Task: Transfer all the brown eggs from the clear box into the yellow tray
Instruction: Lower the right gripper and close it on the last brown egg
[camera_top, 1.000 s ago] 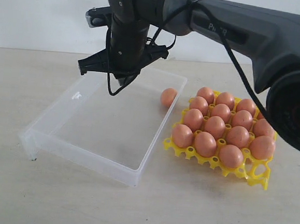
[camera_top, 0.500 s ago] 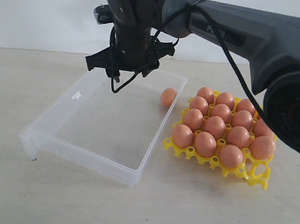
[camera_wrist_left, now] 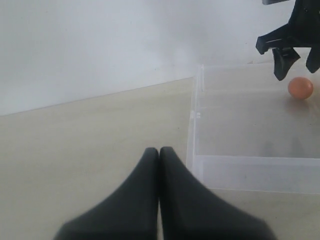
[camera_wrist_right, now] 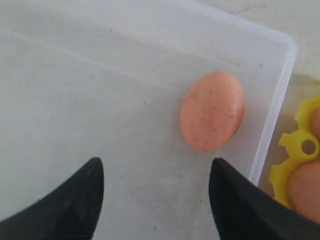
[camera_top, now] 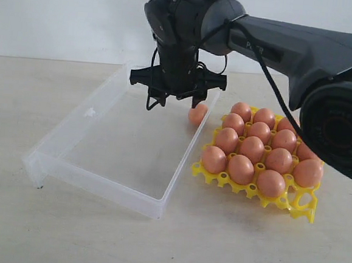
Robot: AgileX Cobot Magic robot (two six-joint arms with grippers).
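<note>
Right tool (camera_wrist_right: 156, 167) swung toward smooth oval egg (camera_wrist_right: 212, 111)

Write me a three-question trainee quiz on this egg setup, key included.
1. How many brown eggs lie in the clear box, not yet in the yellow tray?
2. True or false: the left claw is open.
3. The right claw is: A) shut on an egg, B) open over the egg in the box, C) shut and empty.
Key: 1 one; 2 false; 3 B.
</note>
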